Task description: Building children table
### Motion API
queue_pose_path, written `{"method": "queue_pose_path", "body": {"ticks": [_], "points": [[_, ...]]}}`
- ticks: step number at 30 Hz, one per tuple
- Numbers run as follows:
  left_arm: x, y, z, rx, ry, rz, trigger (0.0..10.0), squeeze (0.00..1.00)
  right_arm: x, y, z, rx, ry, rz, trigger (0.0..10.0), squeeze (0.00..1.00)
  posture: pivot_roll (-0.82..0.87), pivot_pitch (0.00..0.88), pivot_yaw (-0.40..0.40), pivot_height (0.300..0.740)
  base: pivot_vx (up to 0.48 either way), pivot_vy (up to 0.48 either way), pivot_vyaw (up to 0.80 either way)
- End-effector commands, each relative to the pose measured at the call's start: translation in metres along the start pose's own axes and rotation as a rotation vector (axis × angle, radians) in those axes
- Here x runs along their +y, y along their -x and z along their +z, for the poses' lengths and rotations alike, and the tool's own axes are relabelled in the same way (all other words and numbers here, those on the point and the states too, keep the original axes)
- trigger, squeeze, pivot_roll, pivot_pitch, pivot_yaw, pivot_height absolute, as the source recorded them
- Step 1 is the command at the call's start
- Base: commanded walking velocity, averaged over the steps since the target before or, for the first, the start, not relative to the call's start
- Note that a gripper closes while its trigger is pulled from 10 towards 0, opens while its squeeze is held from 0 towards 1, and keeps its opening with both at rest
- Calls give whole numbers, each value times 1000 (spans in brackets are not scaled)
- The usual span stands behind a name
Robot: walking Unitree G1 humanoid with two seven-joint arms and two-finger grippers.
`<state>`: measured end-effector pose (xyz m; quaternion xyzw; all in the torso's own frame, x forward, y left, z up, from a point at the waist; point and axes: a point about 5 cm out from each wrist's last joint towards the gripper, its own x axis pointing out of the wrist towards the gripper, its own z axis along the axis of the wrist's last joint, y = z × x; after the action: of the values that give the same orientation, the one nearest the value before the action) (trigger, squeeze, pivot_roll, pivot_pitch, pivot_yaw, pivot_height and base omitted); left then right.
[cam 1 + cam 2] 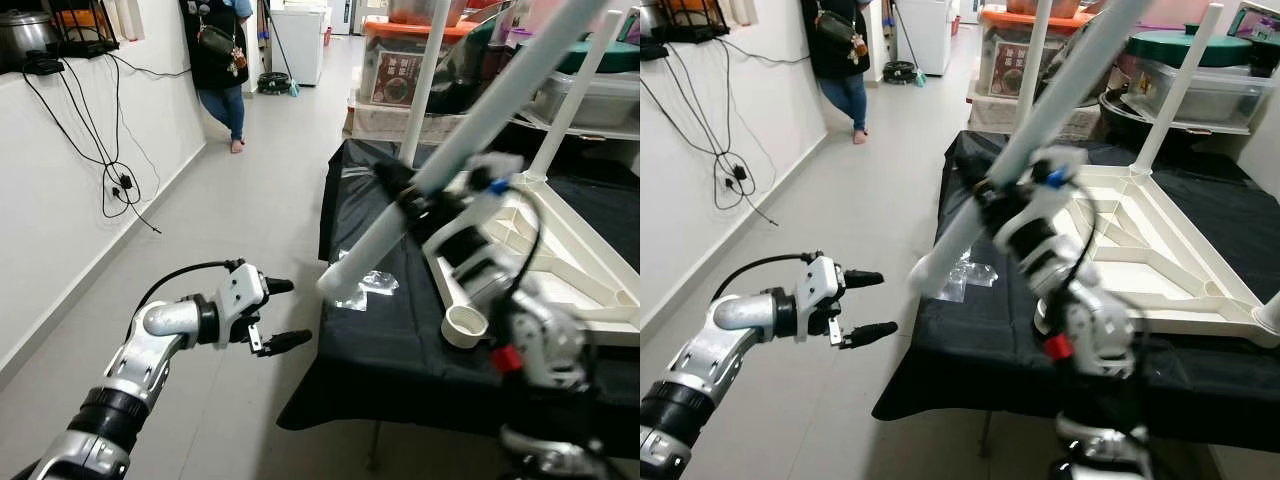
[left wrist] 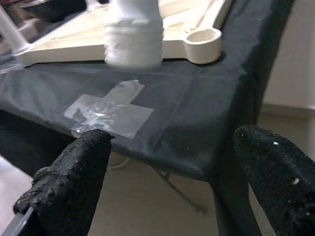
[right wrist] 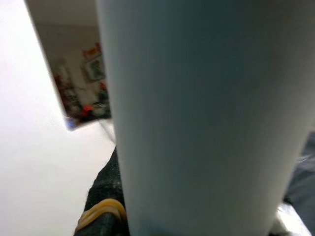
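Table leg (image 1: 470, 140): a long white tube held in the air over the near corner of the counter; its long axis runs on a steep slant, the threaded lower end (image 2: 134, 37) pointing down toward the robot's left and the floor edge, the upper end rising to the right and out of the top of the picture.
Right gripper (image 1: 412, 196): pinching the table leg partway up, black fingers clamped on the tube.
Left gripper (image 1: 278, 314): out over the floor just beside the counter's corner, fingers (image 2: 69, 182) spread apart with nothing between them.
Table top (image 1: 560, 265): white, lying upside down on the counter, two legs (image 1: 1032, 60) already standing upright from it.
Empty socket (image 1: 464, 324): round, at the near corner of the table top, below the slanted leg.
Counter (image 1: 400, 340): draped in black cloth, clear plastic wrap (image 1: 366, 288) lying on it near the edge.
Person (image 1: 218, 60): standing far down the hallway by the white wall.
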<state>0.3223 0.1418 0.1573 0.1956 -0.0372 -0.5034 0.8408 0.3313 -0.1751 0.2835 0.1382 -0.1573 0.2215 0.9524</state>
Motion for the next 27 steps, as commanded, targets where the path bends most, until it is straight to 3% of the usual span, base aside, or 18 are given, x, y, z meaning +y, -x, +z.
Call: {"method": "queue_pose_path", "body": {"ticks": [1,2,3,5,8,13,17,27], "points": [[-2,5,0,-6,21,38,10000,0,-17,2,8,-5,60,-33,0,0,36,0,-55,740,0,0,0],[-2,5,0,-6,21,38,10000,0,-17,2,8,-5,60,-33,0,0,36,0,-55,740,0,0,0],[-6,7,-3,-13,46,66,10000,0,-27,6,14,18,116,-34,0,0,36,0,-58,740,0,0,0],[-6,7,-3,-13,46,66,10000,0,-27,6,14,18,116,-34,0,0,36,0,-58,740,0,0,0],[-18,11,-12,-22,118,165,10000,0,-45,19,16,113,240,45,0,0,36,0,-64,740,0,0,0],[-20,14,-16,-22,152,227,10000,0,-51,24,14,149,272,86,0,0,37,0,-67,740,0,0,0],[-31,21,-25,-14,209,330,10000,0,-66,32,15,201,304,104,0,0,49,0,-80,740,0,0,0],[-34,27,-28,10,222,374,10000,0,-92,37,19,248,359,57,0,0,55,0,-83,740,0,0,0]]}}
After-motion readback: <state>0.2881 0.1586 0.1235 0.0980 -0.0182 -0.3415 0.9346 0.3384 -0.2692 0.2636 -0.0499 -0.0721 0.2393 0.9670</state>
